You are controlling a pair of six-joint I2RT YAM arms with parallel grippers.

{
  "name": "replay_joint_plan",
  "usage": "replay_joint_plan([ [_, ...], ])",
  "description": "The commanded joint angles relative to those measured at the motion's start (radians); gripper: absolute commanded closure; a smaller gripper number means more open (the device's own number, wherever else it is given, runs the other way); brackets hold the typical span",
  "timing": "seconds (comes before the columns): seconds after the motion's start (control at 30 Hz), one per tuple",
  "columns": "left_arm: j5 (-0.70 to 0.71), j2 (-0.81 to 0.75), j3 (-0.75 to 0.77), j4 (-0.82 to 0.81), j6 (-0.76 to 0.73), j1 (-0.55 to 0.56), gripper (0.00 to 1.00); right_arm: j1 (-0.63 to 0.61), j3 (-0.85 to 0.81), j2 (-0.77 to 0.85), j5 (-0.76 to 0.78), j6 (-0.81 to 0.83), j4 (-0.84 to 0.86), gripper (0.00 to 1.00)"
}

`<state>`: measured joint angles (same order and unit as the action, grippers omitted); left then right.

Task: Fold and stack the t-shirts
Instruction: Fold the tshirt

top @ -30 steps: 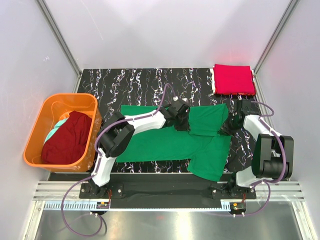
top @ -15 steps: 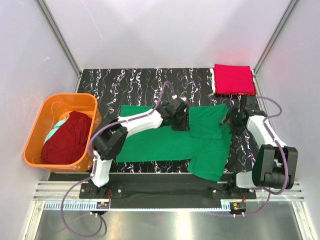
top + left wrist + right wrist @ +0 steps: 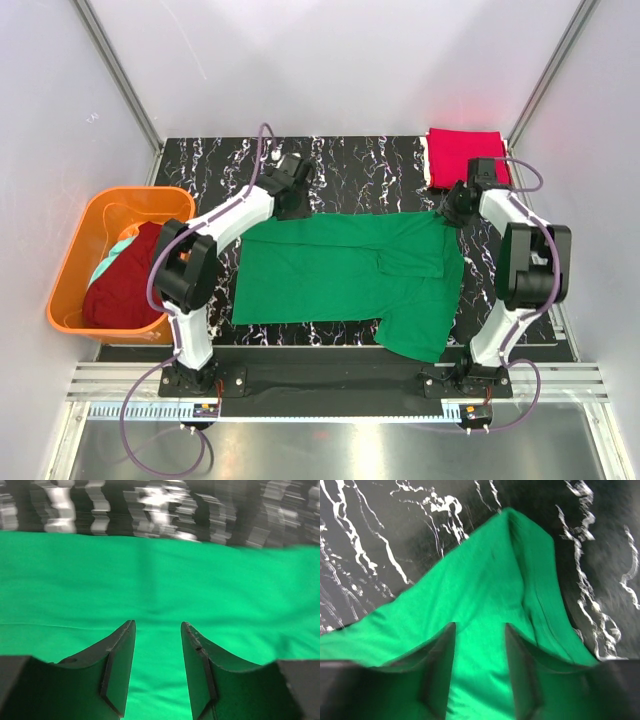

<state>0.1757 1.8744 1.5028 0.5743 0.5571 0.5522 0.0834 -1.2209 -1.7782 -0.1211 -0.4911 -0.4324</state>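
A kelly green t-shirt lies spread flat on the black marbled table. My left gripper hangs open over the shirt's far left edge. In the left wrist view its gripper shows only flat green cloth beneath the gap. My right gripper stands open over the far right corner. The right wrist view has its gripper above a peaked green corner. A folded crimson red t-shirt rests at the back right.
An orange basket sits off the table's left side, holding a dark maroon t-shirt and a pale teal garment. Grey walls close in the table on three sides. A metal rail runs along the near edge.
Both grippers were shut near the middle of the green shirt; they have opened and swung out to its far edge, left arm leftward, right arm straight back.
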Motion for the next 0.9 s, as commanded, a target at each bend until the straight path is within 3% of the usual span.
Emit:
replay_joint_plan([
  [0.0,0.076,0.034,-0.019,0.027,-0.019,-0.064,0.54,-0.019,-0.100,-0.076,0.064,0.016,0.024,0.61],
  [0.13,0.053,0.048,-0.073,-0.031,-0.003,-0.124,0.54,-0.019,-0.163,-0.167,0.142,0.045,0.004,0.62],
  [0.4,0.024,0.149,-0.105,-0.047,0.033,-0.228,0.54,-0.013,-0.278,-0.334,0.206,0.048,-0.097,0.52],
  [0.73,-0.077,0.267,0.013,-0.027,0.046,-0.325,0.54,-0.014,-0.367,-0.378,0.160,0.011,-0.117,0.47],
  [0.87,-0.091,0.328,0.131,0.018,0.029,-0.339,0.54,-0.023,-0.437,-0.426,0.126,-0.003,-0.120,0.46],
])
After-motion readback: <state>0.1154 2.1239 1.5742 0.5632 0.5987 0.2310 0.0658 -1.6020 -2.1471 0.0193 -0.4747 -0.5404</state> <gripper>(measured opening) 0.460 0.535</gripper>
